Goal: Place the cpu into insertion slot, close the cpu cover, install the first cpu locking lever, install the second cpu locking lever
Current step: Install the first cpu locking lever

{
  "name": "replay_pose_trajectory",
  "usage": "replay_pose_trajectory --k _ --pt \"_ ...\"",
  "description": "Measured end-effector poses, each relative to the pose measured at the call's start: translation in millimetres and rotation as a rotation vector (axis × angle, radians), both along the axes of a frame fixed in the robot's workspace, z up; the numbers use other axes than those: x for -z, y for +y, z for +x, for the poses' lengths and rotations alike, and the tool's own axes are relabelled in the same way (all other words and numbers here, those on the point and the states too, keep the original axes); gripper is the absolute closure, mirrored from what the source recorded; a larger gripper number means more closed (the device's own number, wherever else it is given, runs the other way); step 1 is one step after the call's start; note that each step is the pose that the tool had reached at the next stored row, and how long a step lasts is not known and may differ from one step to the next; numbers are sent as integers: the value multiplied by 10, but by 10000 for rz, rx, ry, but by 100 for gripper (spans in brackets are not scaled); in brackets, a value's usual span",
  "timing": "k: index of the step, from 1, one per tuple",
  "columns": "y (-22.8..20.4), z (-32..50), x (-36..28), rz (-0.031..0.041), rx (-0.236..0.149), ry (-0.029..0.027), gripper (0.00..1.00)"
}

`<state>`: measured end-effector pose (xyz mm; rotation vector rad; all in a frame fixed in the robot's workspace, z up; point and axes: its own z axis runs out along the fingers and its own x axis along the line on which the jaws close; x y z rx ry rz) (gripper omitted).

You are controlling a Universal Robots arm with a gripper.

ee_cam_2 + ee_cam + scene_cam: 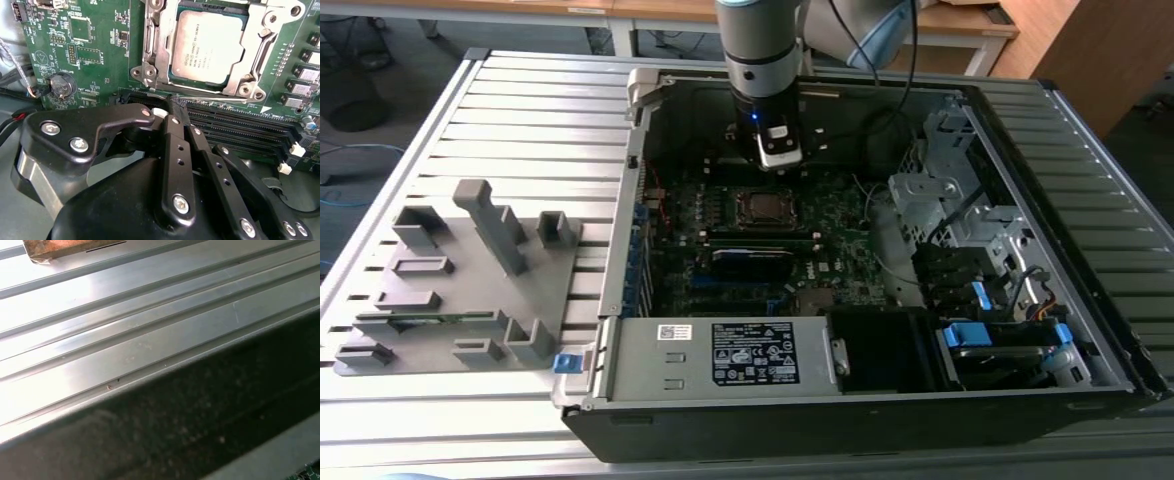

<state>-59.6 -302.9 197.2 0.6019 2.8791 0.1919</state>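
Item: open computer case (1014, 130) on a ribbed aluminium table (520, 110), motherboard (85, 45) lying flat inside; a grey fixture tray (454, 280) stood on the table at the exterior view's left. The cpu (207, 45) lay seated in the insertion slot (175, 82), its silver-grey top showing through the window of the cpu cover (255, 55), which lay down flat over it in the second wrist view. In the exterior view the socket (765, 207) sat near the board's middle, with the arm (758, 40) reaching down into the case just beyond it. The gripper (178, 102) hung low beside the socket's edge, its black fingers (175, 135) drawn together to a narrow tip with nothing held between them, the tip just beside the socket frame and above the memory slots (235, 127). A thin lever wire (148, 55) ran along one side of the frame; whether it was latched could not be told. Judged state of work: chip placed, cover closed, lever work in hand. Handling note: the closed tip served as a pusher, so the lever would want pressing near its free end, swung down and then sideways under its catch, with force kept off the cover window and the chip. Risk: the tip slipping onto the memory slots or nearby board parts.
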Motion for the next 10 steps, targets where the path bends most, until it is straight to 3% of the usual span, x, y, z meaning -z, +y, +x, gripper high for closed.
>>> replay_pose_trajectory --k 10 --pt "-62 0 20 -71 0 0 89"
